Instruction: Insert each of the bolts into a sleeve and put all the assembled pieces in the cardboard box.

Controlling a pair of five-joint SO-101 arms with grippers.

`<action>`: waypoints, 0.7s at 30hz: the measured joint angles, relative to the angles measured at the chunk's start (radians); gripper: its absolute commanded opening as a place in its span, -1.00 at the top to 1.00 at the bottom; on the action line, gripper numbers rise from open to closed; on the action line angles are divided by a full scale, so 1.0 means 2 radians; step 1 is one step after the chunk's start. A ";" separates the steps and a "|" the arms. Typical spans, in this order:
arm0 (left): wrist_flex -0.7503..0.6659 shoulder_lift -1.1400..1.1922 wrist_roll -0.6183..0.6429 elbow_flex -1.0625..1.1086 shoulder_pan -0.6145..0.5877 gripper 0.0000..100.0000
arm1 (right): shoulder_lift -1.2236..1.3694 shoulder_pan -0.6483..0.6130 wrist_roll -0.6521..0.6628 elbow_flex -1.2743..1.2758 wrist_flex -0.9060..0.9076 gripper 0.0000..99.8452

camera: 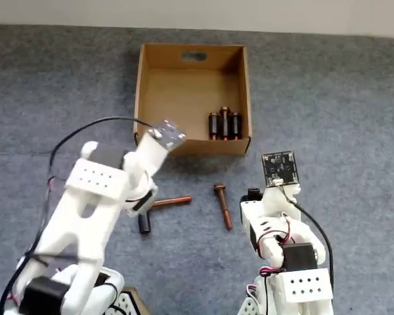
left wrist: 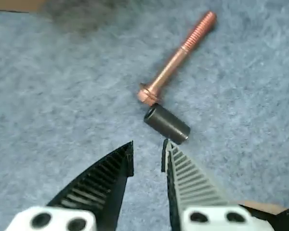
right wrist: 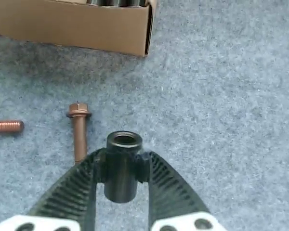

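Observation:
My right gripper (right wrist: 121, 162) is shut on an upright black sleeve (right wrist: 121, 168), just above the carpet in front of the cardboard box (camera: 192, 85). A copper bolt (right wrist: 79, 134) lies beside it, also seen as the bolt (camera: 222, 205) left of the right gripper (camera: 253, 195). My left gripper (left wrist: 148, 154) is open, its tips just short of a second black sleeve (left wrist: 167, 124) lying on its side. That sleeve's end nearly touches the head of another copper bolt (left wrist: 176, 58). This bolt (camera: 171, 201) and sleeve (camera: 144, 224) lie under the left arm. Three assembled pieces (camera: 224, 124) are in the box.
Grey carpet (camera: 341, 105) covers the table. The box is open-topped and its front wall (right wrist: 72, 26) stands close ahead of the right gripper. The tip of the other bolt (right wrist: 6, 126) shows in the right wrist view. A black cable (camera: 65, 141) loops over the left arm.

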 measured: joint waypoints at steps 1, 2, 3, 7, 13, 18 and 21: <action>-0.009 0.010 0.000 0.000 0.005 0.75 | 0.000 0.000 0.000 0.000 0.000 0.99; -0.019 0.018 0.000 0.000 0.007 0.71 | 0.000 0.000 0.000 0.000 0.000 0.99; -0.029 0.027 0.000 0.000 0.008 0.66 | 0.000 0.000 0.000 0.000 0.000 0.99; -0.057 0.063 -0.004 0.000 0.006 0.59 | 0.000 0.000 0.000 0.000 0.000 0.99; -0.087 0.121 -0.023 0.000 0.008 0.64 | 0.000 0.000 0.000 0.000 0.000 0.99; -0.120 0.158 -0.024 -0.001 0.006 0.64 | 0.000 0.000 0.000 0.000 0.000 0.99; -0.140 0.173 -0.024 -0.001 0.007 0.64 | 0.000 0.000 0.000 0.000 0.000 0.99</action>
